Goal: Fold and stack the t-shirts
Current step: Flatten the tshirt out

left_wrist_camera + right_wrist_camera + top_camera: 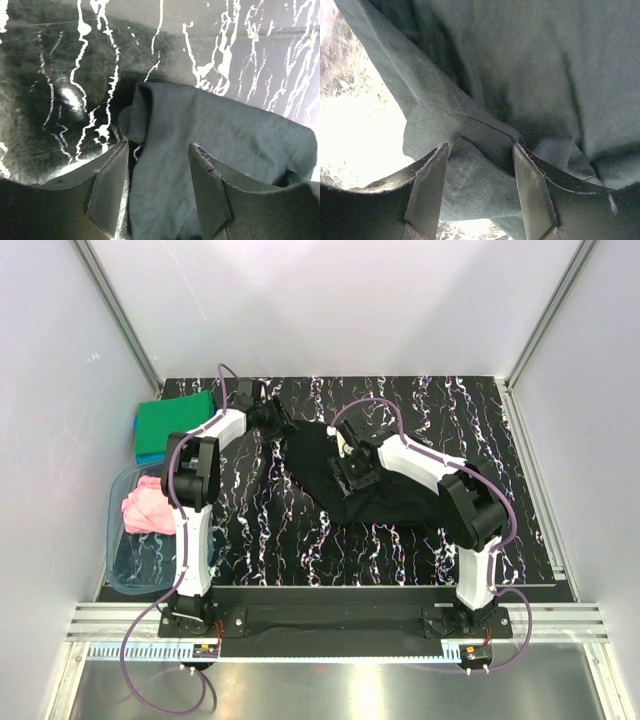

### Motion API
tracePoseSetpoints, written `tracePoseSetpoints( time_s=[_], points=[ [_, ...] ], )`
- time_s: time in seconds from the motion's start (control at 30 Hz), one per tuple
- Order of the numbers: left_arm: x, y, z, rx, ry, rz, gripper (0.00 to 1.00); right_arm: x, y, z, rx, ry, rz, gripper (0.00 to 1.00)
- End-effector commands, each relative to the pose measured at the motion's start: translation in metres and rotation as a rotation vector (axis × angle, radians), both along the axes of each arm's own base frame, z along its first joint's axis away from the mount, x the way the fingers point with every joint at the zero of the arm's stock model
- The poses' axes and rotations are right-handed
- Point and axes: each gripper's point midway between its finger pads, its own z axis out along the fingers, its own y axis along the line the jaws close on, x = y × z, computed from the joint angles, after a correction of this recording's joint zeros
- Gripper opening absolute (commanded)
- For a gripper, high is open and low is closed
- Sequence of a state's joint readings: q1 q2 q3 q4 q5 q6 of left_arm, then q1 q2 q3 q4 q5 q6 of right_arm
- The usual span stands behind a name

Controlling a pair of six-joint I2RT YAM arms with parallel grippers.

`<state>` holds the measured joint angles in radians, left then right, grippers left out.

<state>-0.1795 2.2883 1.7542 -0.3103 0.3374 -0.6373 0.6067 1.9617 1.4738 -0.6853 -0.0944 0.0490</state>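
Straddling the black t-shirt (310, 455), which lies crumpled across the middle of the table (300, 550) | my left pincer (157, 150) wide over the shirt's far-left end, cloth between the jaws, unpinched | my right pincer (481, 150) wide astride a seamed fold at its middle | best, I judge: close low on both, lift evenly, keep edges square.
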Motion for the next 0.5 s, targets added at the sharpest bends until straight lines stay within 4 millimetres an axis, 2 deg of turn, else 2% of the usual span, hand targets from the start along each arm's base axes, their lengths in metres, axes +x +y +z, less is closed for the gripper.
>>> tracePoseSetpoints(
  time_s=[0.0,0.1,0.13,0.17,0.23,0.27,0.3,0.33,0.4,0.47],
  points=[
    [0.007,-0.017,0.007,-0.065,-0.052,-0.029,0.55,-0.003,0.001,0.015,0.010,-0.044,-0.024,0.62],
    [0.007,-0.027,0.005,-0.081,-0.052,-0.047,0.45,0.000,0.001,0.017,0.010,-0.062,-0.068,0.58],
    [0.007,-0.028,0.006,-0.085,-0.051,-0.047,0.35,0.001,-0.002,0.016,-0.001,-0.066,-0.095,0.54],
    [0.007,-0.028,0.005,-0.087,-0.049,-0.047,0.29,0.007,-0.009,0.018,-0.036,-0.096,-0.124,0.41],
    [0.006,-0.029,0.003,-0.093,-0.042,-0.050,0.19,0.010,-0.015,0.022,-0.061,-0.115,-0.154,0.28],
    [0.005,-0.030,0.003,-0.099,-0.037,-0.050,0.06,0.014,-0.019,0.026,-0.078,-0.137,-0.170,0.17],
    [0.004,-0.032,0.006,-0.112,-0.036,-0.054,0.00,0.014,-0.021,0.029,-0.086,-0.142,-0.183,0.09],
    [0.003,-0.032,0.008,-0.118,-0.034,-0.052,0.00,0.015,-0.023,0.037,-0.085,-0.159,-0.192,0.01],
    [0.001,-0.032,0.015,-0.135,-0.031,-0.042,0.00,0.017,-0.030,0.048,-0.107,-0.184,-0.225,0.00],
    [0.001,-0.030,0.042,-0.135,-0.075,-0.032,0.00,0.021,-0.041,0.068,-0.133,-0.231,-0.265,0.00]
  ],
)
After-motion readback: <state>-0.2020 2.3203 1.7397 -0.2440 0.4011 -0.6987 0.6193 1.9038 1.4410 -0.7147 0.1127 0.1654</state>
